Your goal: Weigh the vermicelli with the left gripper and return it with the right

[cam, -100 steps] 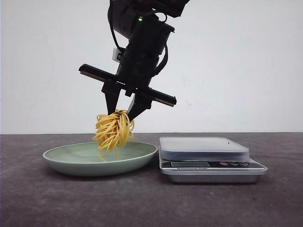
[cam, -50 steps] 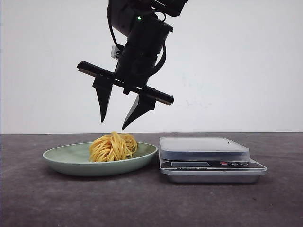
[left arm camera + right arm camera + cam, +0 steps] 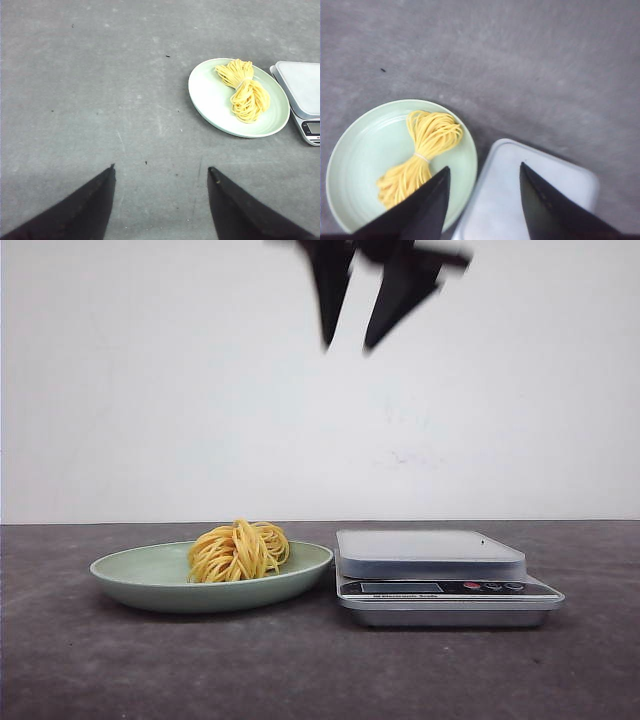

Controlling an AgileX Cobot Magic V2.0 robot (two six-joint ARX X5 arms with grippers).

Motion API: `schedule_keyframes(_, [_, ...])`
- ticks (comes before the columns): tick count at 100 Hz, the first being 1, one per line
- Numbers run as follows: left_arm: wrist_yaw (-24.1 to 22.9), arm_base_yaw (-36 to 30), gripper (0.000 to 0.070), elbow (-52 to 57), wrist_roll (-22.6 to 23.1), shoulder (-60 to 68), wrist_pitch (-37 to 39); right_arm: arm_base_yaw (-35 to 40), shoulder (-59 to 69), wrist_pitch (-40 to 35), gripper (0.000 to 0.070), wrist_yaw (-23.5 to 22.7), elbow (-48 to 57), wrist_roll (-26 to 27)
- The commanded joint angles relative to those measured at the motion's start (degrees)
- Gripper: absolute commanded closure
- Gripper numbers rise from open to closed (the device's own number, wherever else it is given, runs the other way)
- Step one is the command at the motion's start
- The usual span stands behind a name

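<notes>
A dark grey table (image 3: 120,660) with a faintly speckled, scuffed top fills the lower part of the front view, and a plain white wall (image 3: 150,390) rises behind it. On the table sits a pale green plate (image 3: 130,575), and the vermicelli (image 3: 238,551) lies on it as a yellow coiled bundle, toward the side nearest a silver kitchen scale (image 3: 440,575) that stands just beside the plate. The scale's flat top carries nothing. High above, at the top edge of the front view, the right gripper (image 3: 352,340) hangs over the gap between plate and scale, its two pointed fingers apart and holding nothing; its wrist view looks straight down on the plate and the scale. The left gripper (image 3: 160,172) shows only in its own wrist view, over bare table well away from the plate, its jaws likewise spread and empty.
</notes>
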Motion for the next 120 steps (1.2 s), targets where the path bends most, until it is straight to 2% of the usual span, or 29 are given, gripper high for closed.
schedule_keyframes(1, [-0.17, -0.31, 0.0363, 0.61, 0.39, -0.04, 0.66, 1.33, -3.63, -1.18, 0.0430, 0.59, 1.42, -3.87])
schedule_keyframes(11, [-0.17, -0.31, 0.0363, 0.61, 0.39, -0.04, 0.98, 2.49, -10.56, -4.31, 0.0431, 2.34, 1.42, -5.68])
schedule_keyframes(37, [-0.15, -0.31, 0.0363, 0.61, 0.39, -0.04, 4.24, 8.52, -27.10, -14.80, 0.0430, 13.44, 1.40, -6.23])
schedule_keyframes(54, [-0.17, -0.31, 0.0363, 0.61, 0.39, -0.04, 5.14, 13.53, -35.91, -26.23, 0.0430, 19.10, 0.74, -1.57])
schedule_keyframes(69, [-0.17, -0.31, 0.0363, 0.61, 0.39, -0.04, 6.71, 17.29, -43.76, -31.02, 0.0430, 22.69, -2.62, 2.89])
schedule_keyframes(86, [-0.17, -0.31, 0.0363, 0.57, 0.39, -0.04, 8.20, 19.28, -54.62, -29.27, 0.0430, 24.02, -10.60, 3.85])
schedule_keyframes(120, [-0.17, -0.31, 0.0363, 0.35, 0.39, -0.04, 10.93, 19.34, -71.67, -14.95, 0.0430, 23.65, -33.70, 3.69])
